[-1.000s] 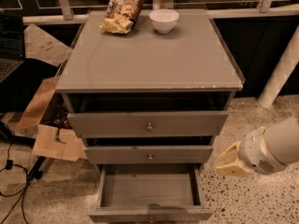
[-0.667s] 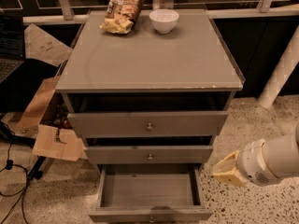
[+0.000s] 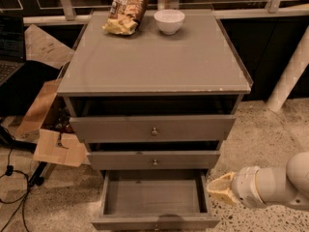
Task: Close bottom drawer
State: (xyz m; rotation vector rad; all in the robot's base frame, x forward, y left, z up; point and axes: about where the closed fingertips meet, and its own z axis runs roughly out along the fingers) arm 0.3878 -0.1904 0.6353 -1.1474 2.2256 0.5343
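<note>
Below, speckled floor [image 3: 270,129] — hand [image 3: 219,190] right of the open bottom drawer [image 3: 154,198].

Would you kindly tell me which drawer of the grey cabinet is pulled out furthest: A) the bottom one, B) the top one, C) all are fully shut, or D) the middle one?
A: the bottom drawer stands out far enough to show its inside floor, with the gripper hanging just beside its right side.
</note>
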